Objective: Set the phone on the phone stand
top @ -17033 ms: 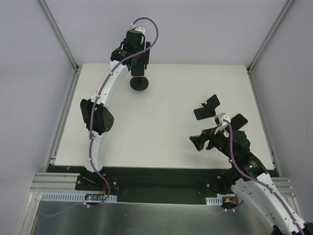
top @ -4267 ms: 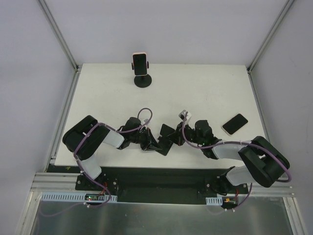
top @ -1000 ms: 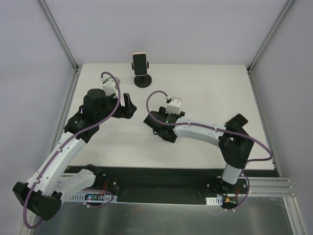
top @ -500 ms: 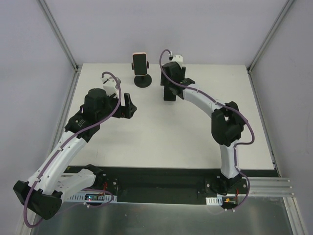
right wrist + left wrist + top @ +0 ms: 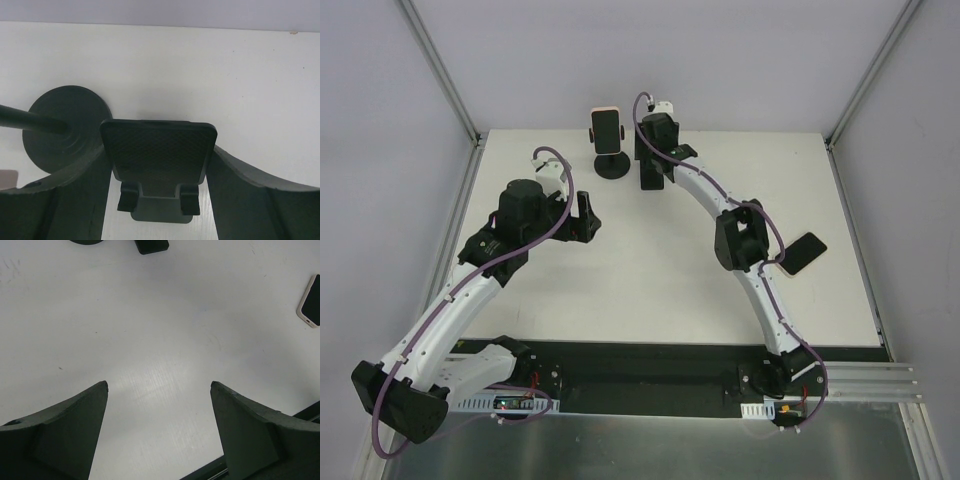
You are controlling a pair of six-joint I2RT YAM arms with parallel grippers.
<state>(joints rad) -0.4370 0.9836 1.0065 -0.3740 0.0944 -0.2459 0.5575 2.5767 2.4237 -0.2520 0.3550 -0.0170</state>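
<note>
The right end effector (image 5: 159, 155) grips the folding stand (image 5: 157, 137) near the counter's (image 5: 670, 270) far edge, beside the round stand (image 5: 62, 127). The left end effector (image 5: 159, 385) is open; the phone (image 5: 801, 252) lies right.

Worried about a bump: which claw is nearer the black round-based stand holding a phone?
Right. The right claw, gripping a black folding holder, is beside the black round-based stand; the left claw, open, hangs farther off.

1. Two phones: the upright phone (image 5: 607, 127) and the flat phone (image 5: 801, 252).
2. Two phone stands: the round-base stand (image 5: 612, 166) and the plate stand (image 5: 160, 145).
3. Two hands: the left hand (image 5: 159, 385) and the right hand (image 5: 159, 155).
4. One table (image 5: 650, 280).
</note>
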